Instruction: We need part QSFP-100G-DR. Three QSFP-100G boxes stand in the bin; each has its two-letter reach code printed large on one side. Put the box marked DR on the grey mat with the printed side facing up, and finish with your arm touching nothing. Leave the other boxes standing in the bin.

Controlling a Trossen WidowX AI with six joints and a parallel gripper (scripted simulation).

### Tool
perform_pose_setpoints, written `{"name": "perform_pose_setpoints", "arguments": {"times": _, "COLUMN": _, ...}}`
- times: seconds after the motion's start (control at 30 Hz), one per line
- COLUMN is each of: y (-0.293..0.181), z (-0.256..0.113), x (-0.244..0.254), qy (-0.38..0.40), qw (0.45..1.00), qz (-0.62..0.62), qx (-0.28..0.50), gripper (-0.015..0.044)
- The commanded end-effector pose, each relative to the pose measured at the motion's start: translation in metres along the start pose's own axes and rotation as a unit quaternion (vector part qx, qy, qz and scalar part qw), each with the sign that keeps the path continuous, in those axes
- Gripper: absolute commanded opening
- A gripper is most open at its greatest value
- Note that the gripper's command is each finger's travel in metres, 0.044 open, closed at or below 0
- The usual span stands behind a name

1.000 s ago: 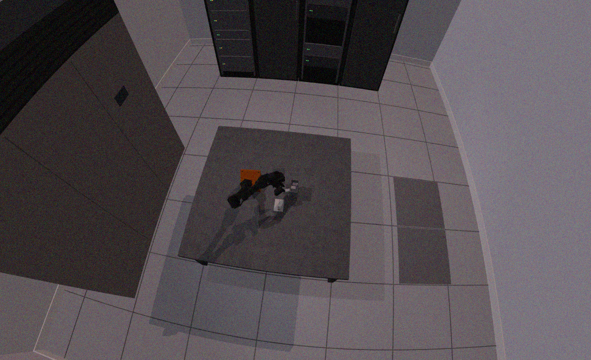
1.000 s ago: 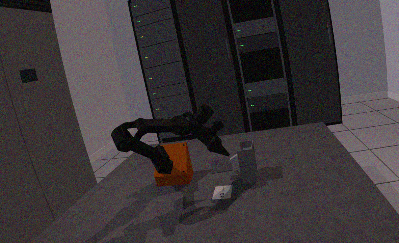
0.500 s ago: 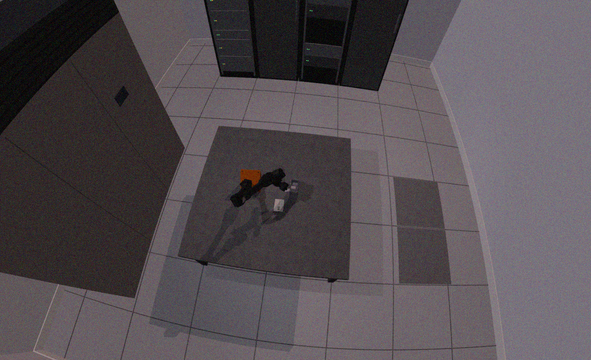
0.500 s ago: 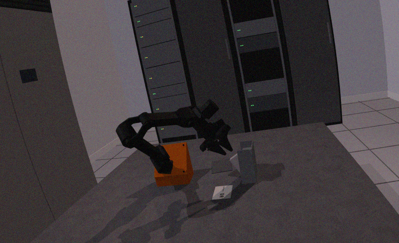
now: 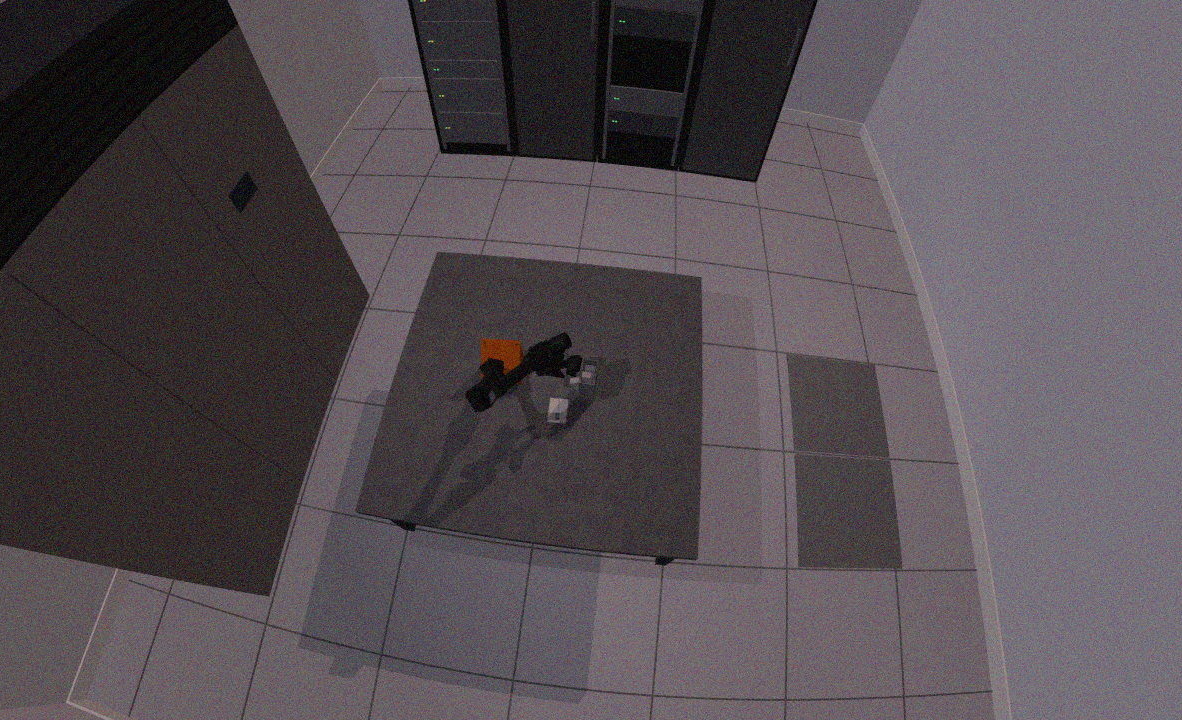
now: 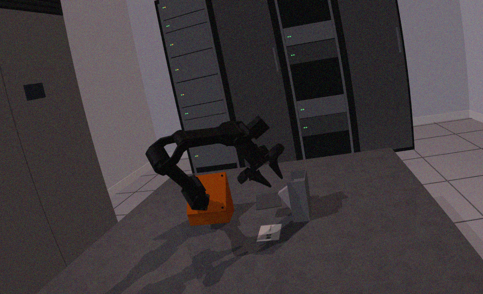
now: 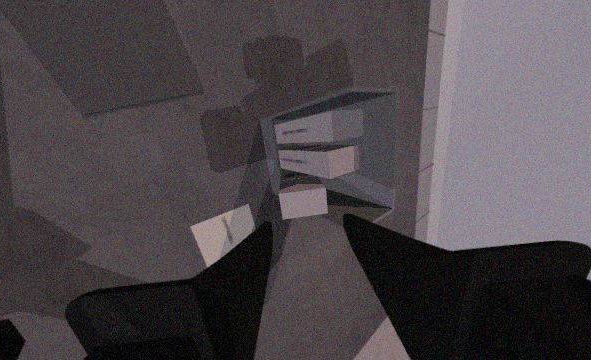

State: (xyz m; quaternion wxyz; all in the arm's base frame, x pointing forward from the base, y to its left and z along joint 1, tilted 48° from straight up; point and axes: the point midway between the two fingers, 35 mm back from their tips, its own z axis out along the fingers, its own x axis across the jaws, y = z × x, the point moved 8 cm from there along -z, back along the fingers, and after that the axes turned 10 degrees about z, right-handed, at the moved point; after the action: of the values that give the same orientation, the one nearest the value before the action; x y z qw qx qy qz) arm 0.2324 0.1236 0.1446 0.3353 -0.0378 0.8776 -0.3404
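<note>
QSFP-100G boxes (image 5: 587, 375) (image 6: 284, 194) (image 7: 305, 130), two inside bin (image 5: 590, 386) (image 6: 300, 201) (image 7: 270, 150) in wrist, card (image 5: 557, 410) (image 6: 263, 233) (image 7: 212, 235) reading DR in exterior

Taking the grey bin (image 5: 594, 368) (image 6: 299, 201) (image 7: 375, 122) as landmark, see it upright on the desk (image 5: 631, 483) (image 6: 363, 226) (image 7: 125, 165). Find a pale slanted piece (image 5: 574, 381) (image 6: 284, 195) (image 7: 303, 202) jutting at its left side in view. Left of and above the bin, note the gripper (image 5: 568, 368) (image 6: 276, 182) (image 7: 307, 223), fingers spread, pointing down. Find the grey mat (image 6: 268, 201) (image 7: 120, 55) left of the bin, and farther left the orange block (image 5: 501, 349) (image 6: 215, 190). Nearer the camera than the bin, see a white piece (image 5: 557, 410) (image 6: 270, 232) (image 7: 223, 234), DR facing up. Behind the bin, note dark cabinets (image 5: 555, 80) (image 6: 258, 54).
</note>
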Motion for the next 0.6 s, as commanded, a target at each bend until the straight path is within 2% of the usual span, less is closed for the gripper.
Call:
{"name": "perform_pose_setpoints", "arguments": {"times": 0.0, "y": 0.001, "z": 0.000, "x": -0.002, "qy": 0.003, "qw": 1.000, "qz": -0.020, "qx": 0.002, "gripper": 0.0240}}
{"name": "perform_pose_setpoints", "arguments": {"times": 0.57, "y": 0.002, "z": 0.022, "x": -0.002, "qy": 0.004, "qw": 1.000, "qz": -0.020, "qx": 0.002, "gripper": 0.0240}}
